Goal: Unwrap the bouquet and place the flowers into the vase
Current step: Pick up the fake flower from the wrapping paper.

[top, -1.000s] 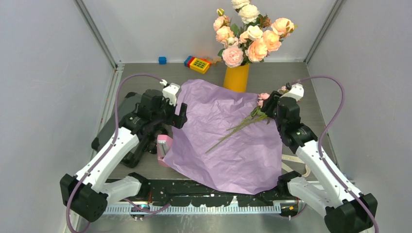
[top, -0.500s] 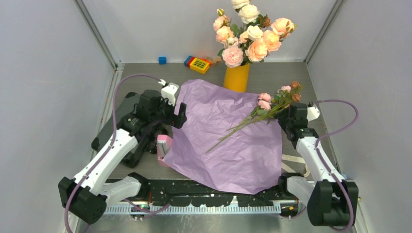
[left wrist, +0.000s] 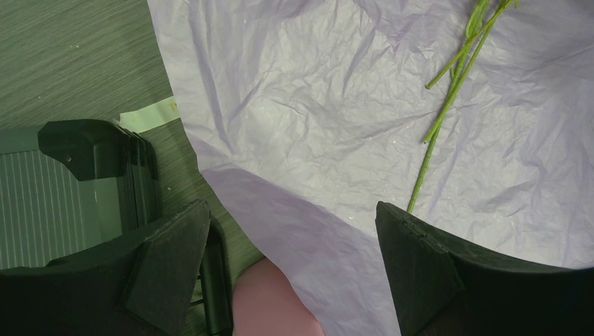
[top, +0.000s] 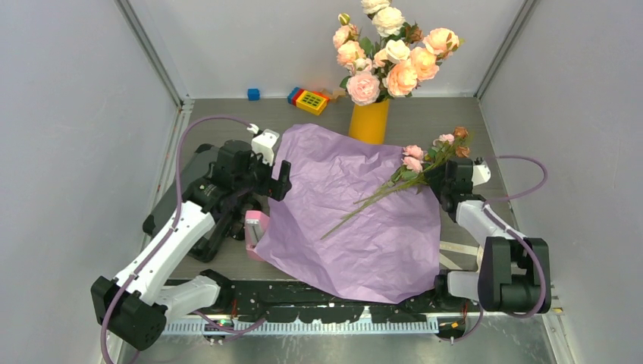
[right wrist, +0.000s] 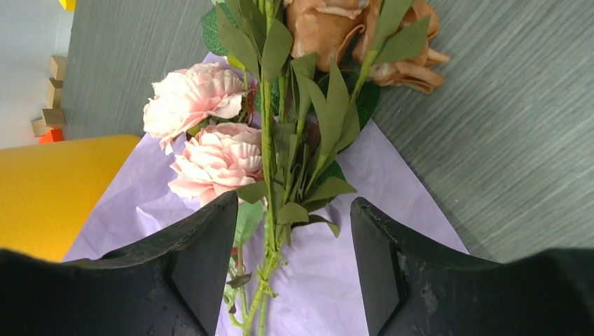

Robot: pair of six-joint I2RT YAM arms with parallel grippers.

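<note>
Several flowers (top: 407, 174) lie on lilac paper (top: 334, 189).

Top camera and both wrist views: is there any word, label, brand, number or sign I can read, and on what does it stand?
No text can be read in any view.
Yellow toy: a grid of dark squares, too small to tell whether they bear marks.
Vase: plain, no label.
Purple paper: plain, no print.
</note>
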